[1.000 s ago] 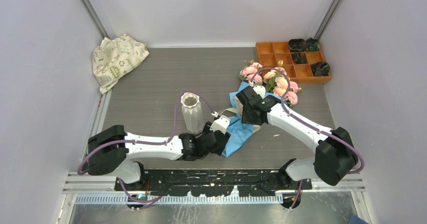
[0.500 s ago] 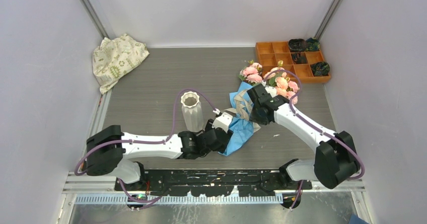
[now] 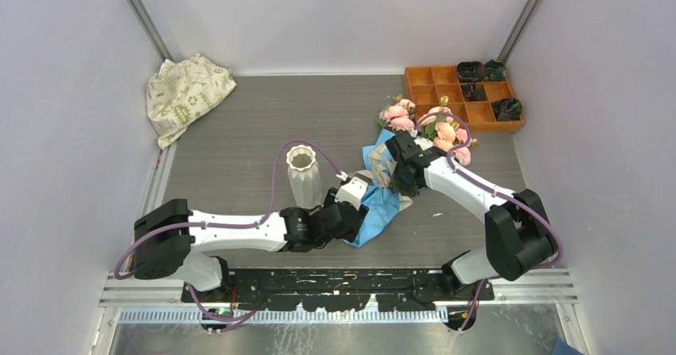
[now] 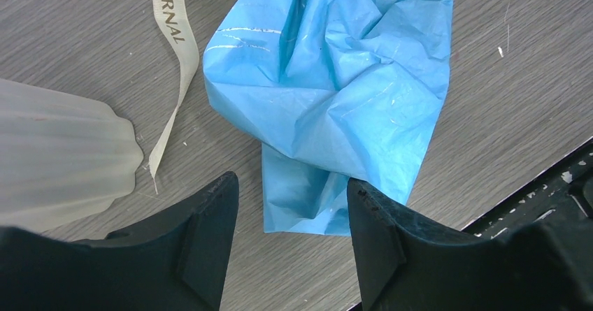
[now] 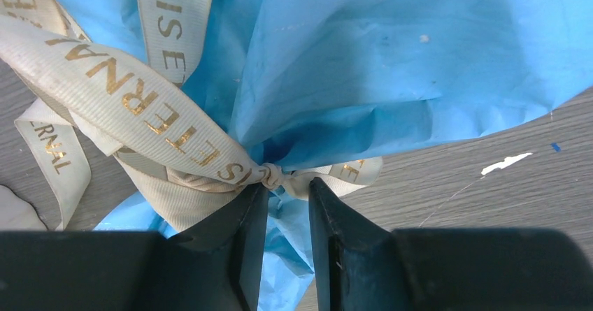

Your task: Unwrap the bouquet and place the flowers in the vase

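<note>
The bouquet point(image 3: 414, 136) lies right of centre, with its pink and peach flowers point(image 3: 434, 125) pointing to the back right. Its blue wrapping paper point(image 3: 381, 203) trails toward the front. A beige ribbon point(image 5: 133, 101) with gold letters is knotted round the neck point(image 5: 269, 177). My right gripper point(image 3: 396, 176) point(image 5: 287, 189) has its jaws drawn narrow on that neck at the knot, with blue paper between them. My left gripper point(image 3: 363, 197) point(image 4: 292, 189) stands open over the table; the tail of the blue paper point(image 4: 329, 94) lies at its fingertips, ungripped. The white ribbed vase point(image 3: 304, 176) point(image 4: 56, 150) stands upright just left of the left gripper.
An orange compartment tray point(image 3: 422, 76) with dark items sits at the back right, close behind the flowers. A cream patterned cloth point(image 3: 187, 90) lies crumpled in the back left corner. A loose ribbon end point(image 4: 175, 52) runs between vase and paper. Walls close in on three sides.
My right gripper has moved from above the wrapped flowers down to the ribbon knot, and its jaws have narrowed. The left arm has shifted only slightly.
</note>
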`<state>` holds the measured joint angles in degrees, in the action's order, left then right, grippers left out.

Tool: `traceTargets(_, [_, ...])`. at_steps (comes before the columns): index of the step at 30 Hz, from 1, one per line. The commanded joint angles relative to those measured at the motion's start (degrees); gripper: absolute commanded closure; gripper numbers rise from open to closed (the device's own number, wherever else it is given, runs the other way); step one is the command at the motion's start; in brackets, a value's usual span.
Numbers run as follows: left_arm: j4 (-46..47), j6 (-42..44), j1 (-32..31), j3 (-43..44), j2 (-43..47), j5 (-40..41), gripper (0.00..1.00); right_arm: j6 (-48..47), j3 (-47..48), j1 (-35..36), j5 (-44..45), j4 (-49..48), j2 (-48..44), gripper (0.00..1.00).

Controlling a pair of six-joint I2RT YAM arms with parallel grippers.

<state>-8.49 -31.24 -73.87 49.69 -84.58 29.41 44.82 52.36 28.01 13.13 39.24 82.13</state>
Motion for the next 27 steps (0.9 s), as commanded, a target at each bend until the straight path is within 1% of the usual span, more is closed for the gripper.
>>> traceTargets(1, [1.28,-0.05,0.23,0.64,2.77,1.35,0.41,2.47,2.37,-0.78,1.67,-1.28,-1.27,0.66])
traceTargets(12, [1.52,-0.46,0.29,-0.63,4.00,1.86,0.41,3.57,2.64,-1.69,2.42,-0.85,-0.66,0.66])
traceTargets(20, [1.89,-0.52,0.30,-0.98,4.07,1.88,0.41,4.38,3.21,-1.60,-0.35,-2.55,2.43,0.63])
traceTargets(25, [2.00,-0.50,0.27,-1.38,4.65,2.10,0.41,5.75,3.06,-1.69,0.61,-3.07,1.80,0.61])
traceTargets(27, [2.13,-0.42,0.27,-1.52,4.63,2.14,0.41,5.77,4.03,-1.62,-0.99,-2.90,2.08,0.61])
